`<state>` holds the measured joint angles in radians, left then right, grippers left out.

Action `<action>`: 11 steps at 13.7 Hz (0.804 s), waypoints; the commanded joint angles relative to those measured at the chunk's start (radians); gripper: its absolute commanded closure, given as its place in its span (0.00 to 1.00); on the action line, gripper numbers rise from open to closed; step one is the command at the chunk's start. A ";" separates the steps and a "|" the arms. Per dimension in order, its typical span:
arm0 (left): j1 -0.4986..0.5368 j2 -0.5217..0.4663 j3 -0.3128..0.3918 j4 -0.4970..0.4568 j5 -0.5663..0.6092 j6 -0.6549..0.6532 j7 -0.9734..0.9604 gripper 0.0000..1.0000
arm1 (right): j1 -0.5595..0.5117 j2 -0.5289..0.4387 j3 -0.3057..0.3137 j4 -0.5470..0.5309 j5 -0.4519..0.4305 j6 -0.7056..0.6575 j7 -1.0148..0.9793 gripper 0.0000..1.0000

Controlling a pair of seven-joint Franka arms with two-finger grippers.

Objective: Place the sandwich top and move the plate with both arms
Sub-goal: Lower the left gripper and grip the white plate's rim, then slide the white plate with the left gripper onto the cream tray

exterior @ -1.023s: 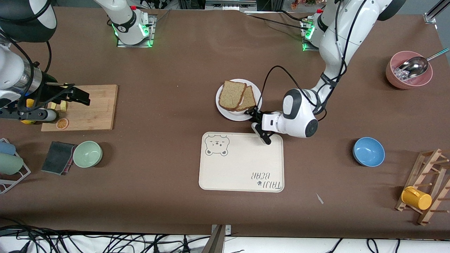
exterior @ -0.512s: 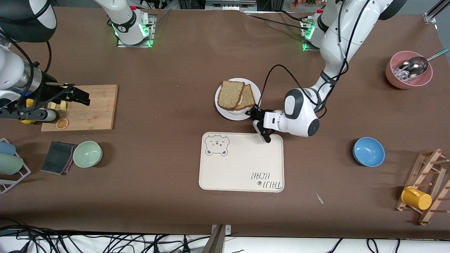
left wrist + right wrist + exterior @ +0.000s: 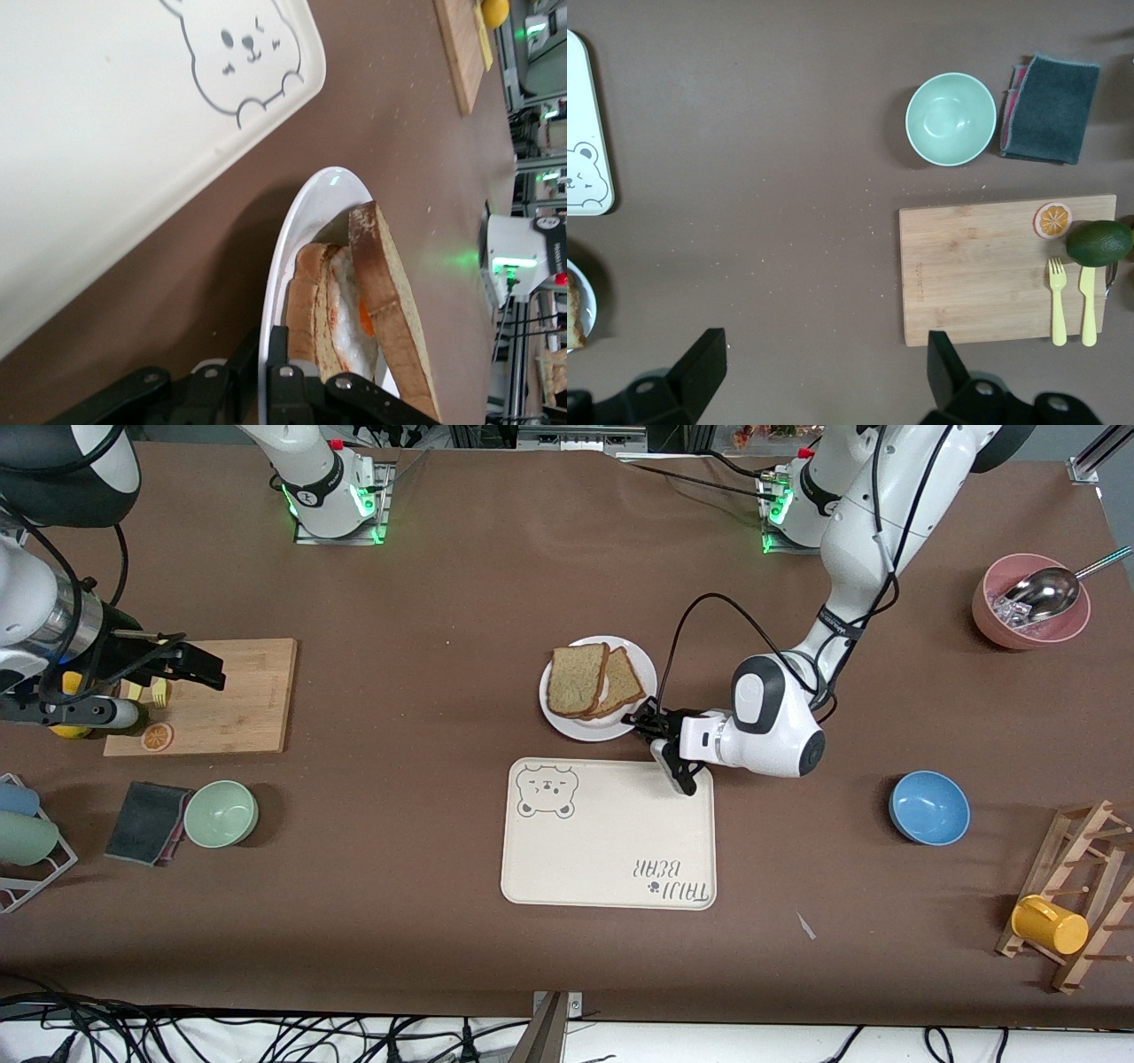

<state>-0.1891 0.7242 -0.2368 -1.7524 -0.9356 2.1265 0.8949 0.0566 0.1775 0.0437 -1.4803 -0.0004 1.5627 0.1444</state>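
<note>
**Left gripper clamped on the plate rim, right arm waiting over the cutting board**

A small round white plate (image 3: pixel 589 729) sits on the brown table (image 3: pixel 443 584), just beside the edge of a cream tray (image 3: pixel 611 850) with a bear drawing; the tray lies nearer the front camera. On the plate is a sandwich: the plain wholemeal sandwich top (image 3: pixel 576 679) lies askew over a lower slice (image 3: pixel 625 682). The left wrist view shows fried egg (image 3: pixel 350 314) between the two slices.

The left gripper (image 3: pixel 651 726) is low at the plate's edge toward the left arm's end of the table, its fingers pinched together on the rim (image 3: pixel 266 354).

The right arm waits, its right gripper (image 3: pixel 190 664) held in the air over a wooden cutting board (image 3: pixel 239 700), fingers (image 3: pixel 700 363) spread wide apart and holding nothing. On the board lie an orange slice (image 3: pixel 1052 220), a green avocado (image 3: pixel 1099 243) and a yellow fork and knife.

Nearer the camera than the board are a pale green bowl (image 3: pixel 221 813) and a dark folded cloth (image 3: pixel 146 822).
</note>
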 commanded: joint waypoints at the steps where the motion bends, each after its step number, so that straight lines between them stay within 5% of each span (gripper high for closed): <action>1: 0.019 -0.020 0.001 0.036 -0.081 -0.066 0.013 1.00 | 0.002 -0.032 -0.008 -0.009 0.014 0.005 -0.006 0.00; 6: 0.092 -0.003 0.007 0.171 -0.104 -0.154 -0.108 1.00 | -0.001 -0.020 -0.008 -0.012 -0.001 0.008 -0.006 0.00; 11: 0.092 0.159 0.010 0.391 -0.106 -0.145 -0.206 1.00 | 0.000 -0.016 -0.005 -0.012 -0.001 0.011 -0.006 0.00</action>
<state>-0.0902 0.7839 -0.2270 -1.5046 -1.0063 2.0034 0.7295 0.0560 0.1719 0.0375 -1.4823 -0.0009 1.5649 0.1439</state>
